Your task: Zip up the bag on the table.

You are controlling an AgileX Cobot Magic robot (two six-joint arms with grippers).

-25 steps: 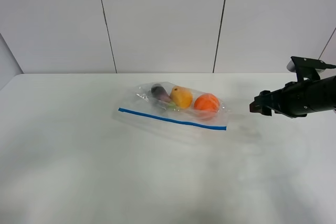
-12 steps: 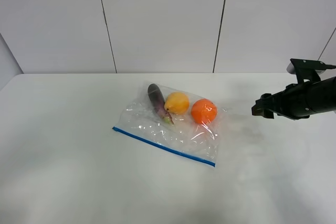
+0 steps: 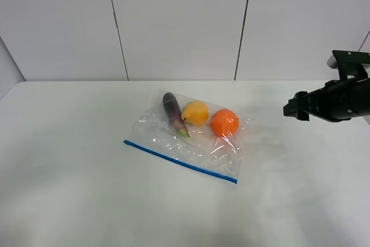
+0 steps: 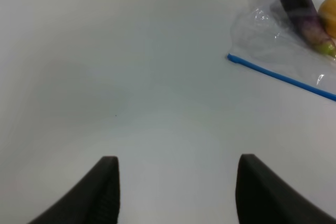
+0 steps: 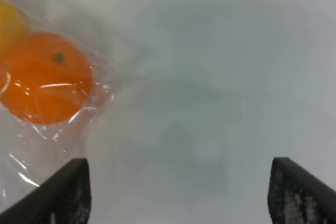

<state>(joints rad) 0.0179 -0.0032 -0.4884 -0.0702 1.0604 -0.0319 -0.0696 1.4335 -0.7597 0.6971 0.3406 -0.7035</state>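
Observation:
The clear crinkly bag (image 3: 191, 143) lies flat on the white table (image 3: 69, 189) near the middle, with its blue zipper strip (image 3: 179, 162) along the near edge. Inside it show a purple eggplant (image 3: 171, 110), a yellow fruit (image 3: 195, 113) and an orange (image 3: 224, 122). My right gripper (image 3: 293, 110) hovers open to the right of the bag, apart from it; its wrist view shows the orange (image 5: 46, 76) at the upper left, beyond the left finger. My left gripper (image 4: 176, 192) is out of the high view; it stands open over bare table, with the bag's zipper end (image 4: 231, 57) well ahead.
A white panelled wall (image 3: 179, 21) rises behind the table's far edge. Bare white table top stretches left of the bag and in front of it.
The bag went from bunched up to lying flat, its zipper edge shifting nearer and to the left. My right gripper drew back to the right and slightly up.

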